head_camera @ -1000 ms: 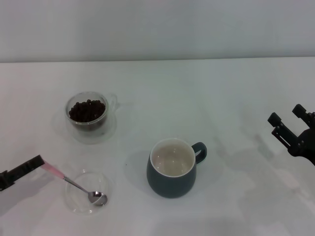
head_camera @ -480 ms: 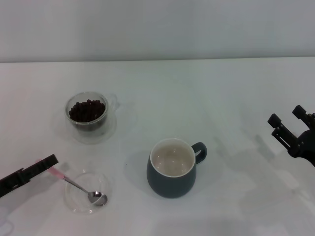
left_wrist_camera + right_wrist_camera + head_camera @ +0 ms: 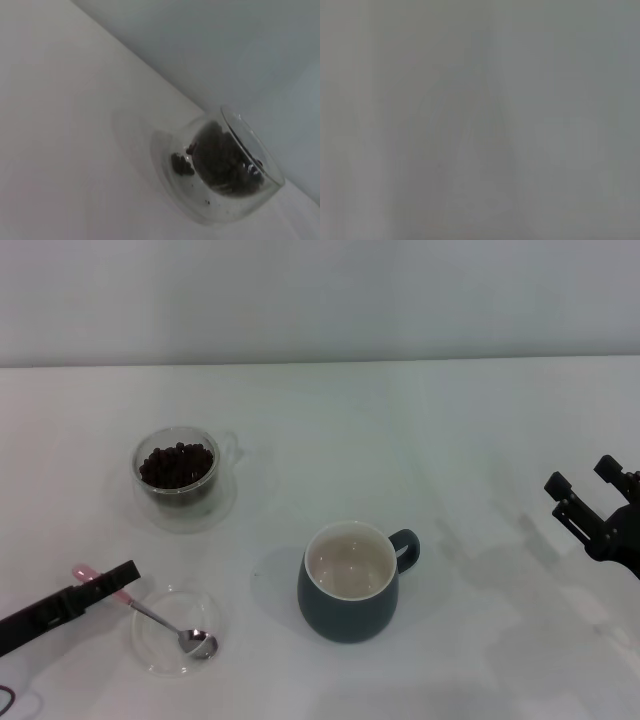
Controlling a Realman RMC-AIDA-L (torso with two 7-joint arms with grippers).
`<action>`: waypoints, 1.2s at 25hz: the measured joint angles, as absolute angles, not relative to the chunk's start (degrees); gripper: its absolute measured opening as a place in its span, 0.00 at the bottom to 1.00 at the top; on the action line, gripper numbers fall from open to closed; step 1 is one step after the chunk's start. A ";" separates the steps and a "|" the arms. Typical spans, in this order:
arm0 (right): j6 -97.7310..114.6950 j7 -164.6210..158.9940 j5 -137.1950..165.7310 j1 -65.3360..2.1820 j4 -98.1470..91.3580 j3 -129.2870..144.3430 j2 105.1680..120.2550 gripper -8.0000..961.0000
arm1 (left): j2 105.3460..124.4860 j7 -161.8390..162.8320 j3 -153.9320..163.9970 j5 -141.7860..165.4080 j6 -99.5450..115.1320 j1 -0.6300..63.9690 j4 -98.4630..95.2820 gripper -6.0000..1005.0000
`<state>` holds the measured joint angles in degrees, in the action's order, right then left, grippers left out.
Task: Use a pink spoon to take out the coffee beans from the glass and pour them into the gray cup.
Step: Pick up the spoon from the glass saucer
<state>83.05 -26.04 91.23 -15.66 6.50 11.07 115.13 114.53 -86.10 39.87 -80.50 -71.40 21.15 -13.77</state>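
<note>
The pink spoon lies with its silver bowl in a shallow glass saucer at the front left, its pink handle pointing left. My left gripper reaches in from the lower left, and one dark finger lies across the pink handle. The glass with coffee beans stands behind it; it also shows in the left wrist view, with the beans inside. The gray cup stands mid-table, its cream inside bare. My right gripper is open at the right edge, away from everything.
The white table runs back to a pale wall. The right wrist view shows only a plain grey surface.
My left gripper has moved right and forward, from beside the spoon's handle end to lying across the handle. The spoon, glass, cup and right arm have not moved.
</note>
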 joint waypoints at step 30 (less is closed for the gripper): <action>82.98 -26.32 91.23 -14.32 6.50 11.07 115.05 0.82 | 115.31 -91.55 39.37 -84.26 -77.19 19.65 -13.79 0.17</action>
